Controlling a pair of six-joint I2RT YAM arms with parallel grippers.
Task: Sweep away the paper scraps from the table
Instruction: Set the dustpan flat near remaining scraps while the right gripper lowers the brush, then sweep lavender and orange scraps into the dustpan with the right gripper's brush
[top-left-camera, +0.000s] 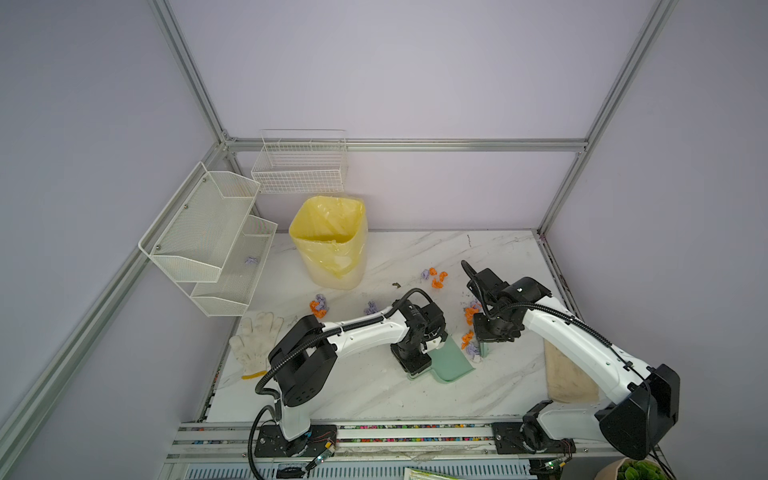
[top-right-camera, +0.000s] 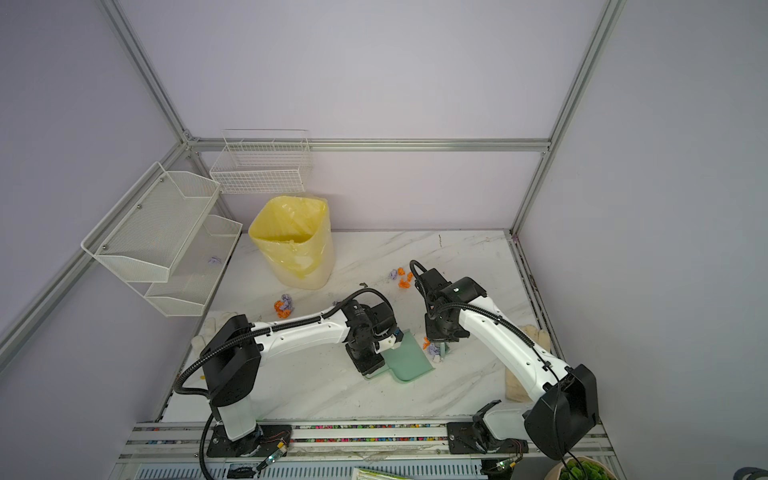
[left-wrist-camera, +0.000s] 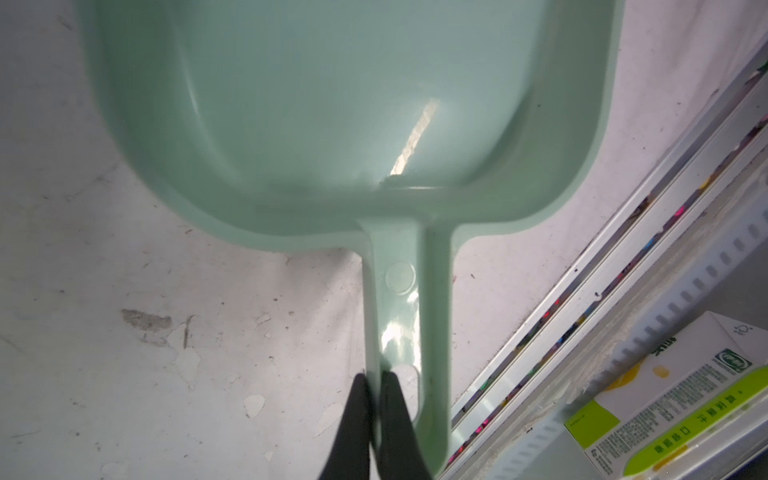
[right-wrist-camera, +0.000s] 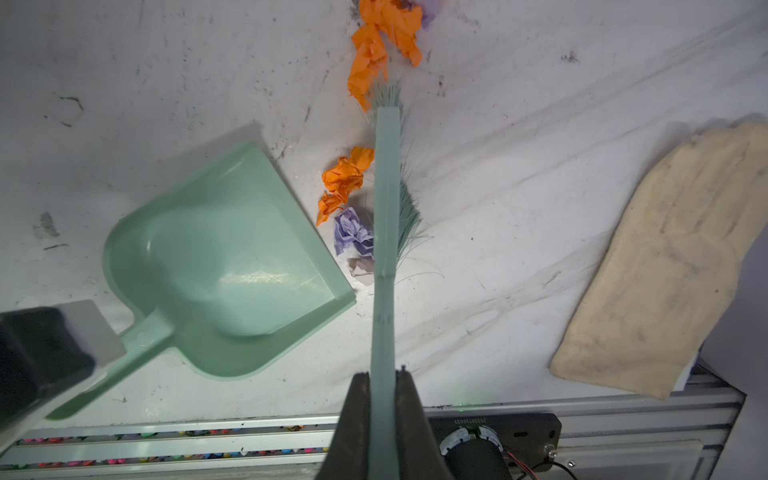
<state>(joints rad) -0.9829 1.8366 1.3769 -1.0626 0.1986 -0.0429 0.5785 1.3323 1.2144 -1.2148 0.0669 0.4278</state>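
Where the left wrist view looks down its own black fingers (left-wrist-camera: 357, 415), the left gripper (left-wrist-camera: 374, 384) is pinched tight on the edge of the long handle of a pale green plastic dustpan (left-wrist-camera: 353, 104). Its bare scoop lies on the white marble-veined table (left-wrist-camera: 124, 291). The right wrist view shows what that one cannot: the right gripper (right-wrist-camera: 384, 378) is clamped on the slim handle of a matching green bristle brush (right-wrist-camera: 386, 187), which lies along the table just off the dustpan's open lip. Between lip and brush sit crumpled orange and lilac paper scraps (right-wrist-camera: 343, 178), just beside the brush, with more orange wads at the brush tip, farther from the dustpan. Only the top views take in the rest. Further scraps (top-left-camera: 434, 277) lie well beyond the dustpan, toward a yellow-lined plastic bin (top-left-camera: 328, 241). Another cluster (top-left-camera: 319, 306) lies to the dustpan's left, and a cream knitted glove (top-left-camera: 257, 345) farther left still.
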